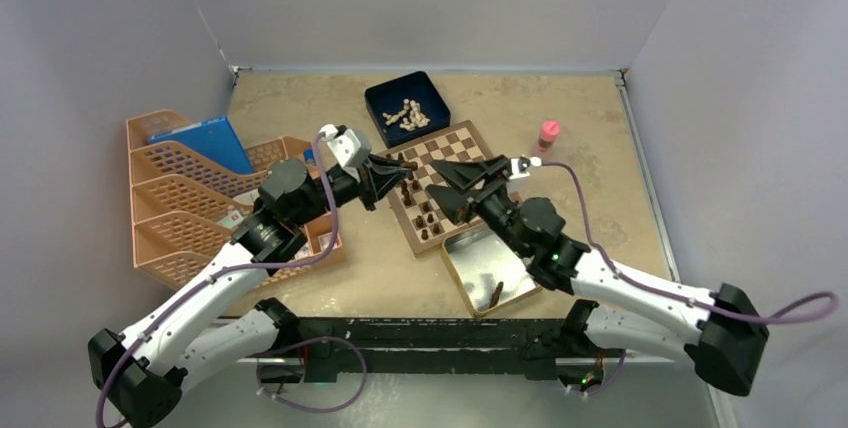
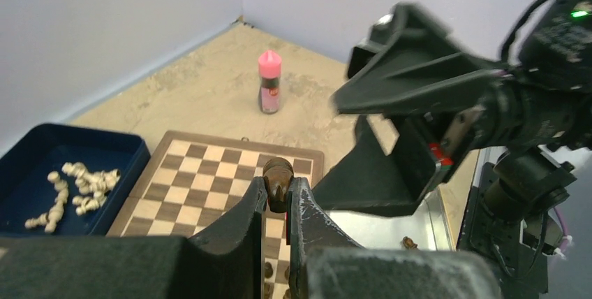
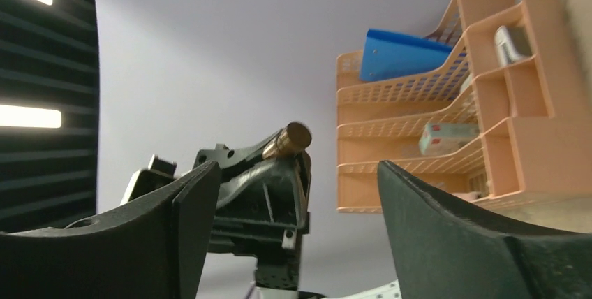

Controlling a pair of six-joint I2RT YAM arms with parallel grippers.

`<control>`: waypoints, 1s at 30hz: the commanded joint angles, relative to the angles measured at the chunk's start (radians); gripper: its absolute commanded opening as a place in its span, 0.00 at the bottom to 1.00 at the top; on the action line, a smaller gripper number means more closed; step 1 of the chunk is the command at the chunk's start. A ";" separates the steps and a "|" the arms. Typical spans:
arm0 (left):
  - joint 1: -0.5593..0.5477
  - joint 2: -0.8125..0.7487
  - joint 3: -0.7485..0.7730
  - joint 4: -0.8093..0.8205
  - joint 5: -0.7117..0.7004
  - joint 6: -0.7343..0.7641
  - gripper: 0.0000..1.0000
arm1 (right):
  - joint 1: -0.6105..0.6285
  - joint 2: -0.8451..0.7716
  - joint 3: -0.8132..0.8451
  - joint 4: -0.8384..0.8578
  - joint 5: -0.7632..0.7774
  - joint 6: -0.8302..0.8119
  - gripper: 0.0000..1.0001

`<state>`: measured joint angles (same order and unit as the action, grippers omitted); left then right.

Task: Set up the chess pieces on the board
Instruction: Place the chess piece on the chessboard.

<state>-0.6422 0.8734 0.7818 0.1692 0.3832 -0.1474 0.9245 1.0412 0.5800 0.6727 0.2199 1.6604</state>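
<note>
Closest thing is the left claw (image 2: 278,193), pressed together on one dark brown chess piece (image 2: 279,179) whose head pokes up between the fingers, over the left side of the board (image 1: 462,141). The right claw (image 1: 438,188) faces it from the right, spread wide with nothing in it. From above you can't really make out the held piece, since both claws crowd over it and cover the board's middle. More dark pieces (image 1: 428,216) stand on the near-left squares, too tiny to tell apart. One dark piece (image 1: 496,293) lies in the silver tin (image 1: 470,266) just near of the board. Pale pieces (image 1: 405,113) sit in the blue box (image 1: 378,100) at the board's far-left corner.
</note>
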 commanded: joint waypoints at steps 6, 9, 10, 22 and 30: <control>-0.002 0.100 0.110 -0.216 -0.204 0.026 0.00 | 0.003 -0.333 -0.069 -0.217 0.185 -0.315 0.95; 0.006 0.194 0.182 -0.301 -0.290 0.079 0.00 | 0.005 -0.390 -0.061 -0.310 0.180 -0.455 0.99; 0.015 0.224 0.212 -0.318 -0.308 0.094 0.00 | 0.004 -0.405 -0.050 -0.368 0.184 -0.475 0.99; 0.173 0.533 0.341 -0.375 -0.293 0.073 0.00 | 0.005 -0.652 -0.049 -0.642 0.260 -0.641 0.99; 0.193 0.680 0.399 -0.370 -0.245 0.070 0.00 | 0.005 -0.663 -0.038 -0.636 0.225 -0.685 0.99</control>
<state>-0.4660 1.5227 1.1263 -0.2218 0.1089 -0.0849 0.9245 0.3687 0.5056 0.0345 0.4515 1.0306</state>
